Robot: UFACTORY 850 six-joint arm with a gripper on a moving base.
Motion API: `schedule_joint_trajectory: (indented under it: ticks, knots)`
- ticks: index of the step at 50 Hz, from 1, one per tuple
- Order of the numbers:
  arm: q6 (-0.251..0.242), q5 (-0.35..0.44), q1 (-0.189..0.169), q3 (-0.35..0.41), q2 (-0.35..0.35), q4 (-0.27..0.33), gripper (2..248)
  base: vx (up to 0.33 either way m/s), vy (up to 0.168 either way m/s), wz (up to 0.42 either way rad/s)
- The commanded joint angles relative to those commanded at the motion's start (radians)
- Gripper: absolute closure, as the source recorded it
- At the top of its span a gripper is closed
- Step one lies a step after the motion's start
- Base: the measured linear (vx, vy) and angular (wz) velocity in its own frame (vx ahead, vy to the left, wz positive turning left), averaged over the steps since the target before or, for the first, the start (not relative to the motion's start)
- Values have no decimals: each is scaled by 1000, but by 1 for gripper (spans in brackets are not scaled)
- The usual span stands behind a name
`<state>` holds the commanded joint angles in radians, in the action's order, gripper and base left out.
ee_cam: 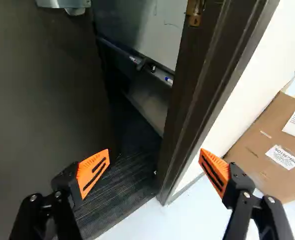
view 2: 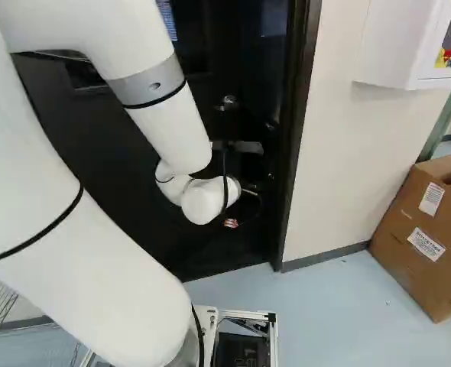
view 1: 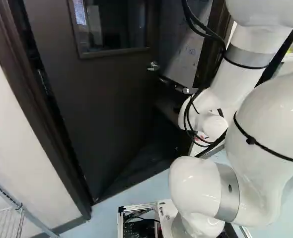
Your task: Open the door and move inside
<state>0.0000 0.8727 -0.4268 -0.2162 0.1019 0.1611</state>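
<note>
The dark door point(view 1: 102, 99) with a window stands ajar, swung inward; its silver handle point(view 1: 153, 66) is near the free edge. In the wrist view the door point(ee_cam: 42, 95) lies to one side of the gap, with the lower part of the handle point(ee_cam: 70, 4) showing. The dark door frame point(ee_cam: 202, 90) is on the other side. My gripper point(ee_cam: 154, 167) is wide open, nothing between its orange pads, facing the gap and the dark floor beyond. In the base views its fingers cannot be made out beyond the white wrist.
Through the gap, a whiteboard point(view 1: 186, 49) with a marker tray point(ee_cam: 132, 57) shows. A cardboard box point(view 2: 428, 229) stands by the wall right of the doorway, under a white wall cabinet point(view 2: 405, 46). A wire rack point(view 1: 7, 218) stands at the left of the left base view.
</note>
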Motion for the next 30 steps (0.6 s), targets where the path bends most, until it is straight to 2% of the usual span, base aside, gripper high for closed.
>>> schedule_joint_trajectory:
  ticks: [30]
  knots:
    - [0,0,0,0,0,0,3,114,50,-240]
